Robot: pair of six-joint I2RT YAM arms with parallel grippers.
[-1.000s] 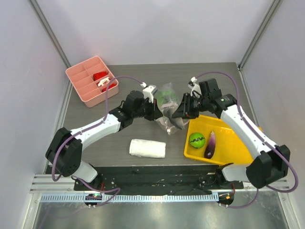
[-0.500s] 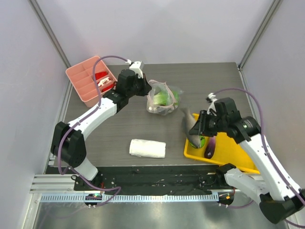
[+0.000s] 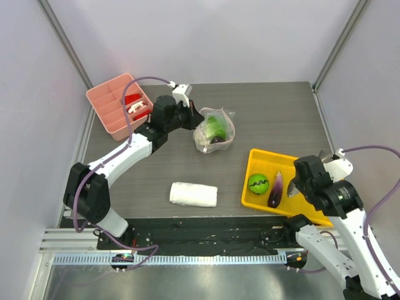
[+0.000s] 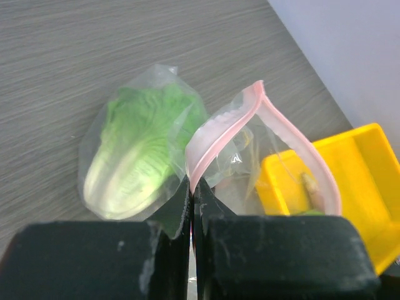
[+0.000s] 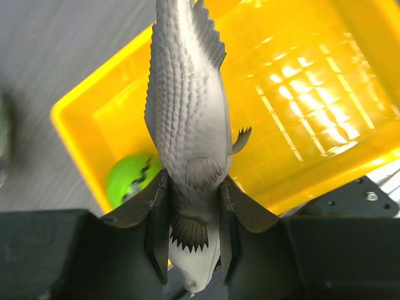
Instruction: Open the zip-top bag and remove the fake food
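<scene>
Grey tabletop [image 3: 281, 106] beneath — your left gripper [image 4: 192, 194] pinches the bag [image 4: 234, 159] by its pink strip [image 4: 219, 128], cabbage [image 4: 140, 156] inside just beyond the jaws; that thin pinch could slip. Right gripper [image 5: 192, 187] clamps a fish [image 5: 184, 94].

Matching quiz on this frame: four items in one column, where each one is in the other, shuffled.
Items:
1. cabbage
2. toy fish
3. striped green ball
4. white towel

Places:
A. lying in the yellow tray
B. inside the zip-top bag
C. flat on the table, near the arm bases
D. clamped in the right gripper

Pairs: 1-B, 2-D, 3-A, 4-C
</scene>
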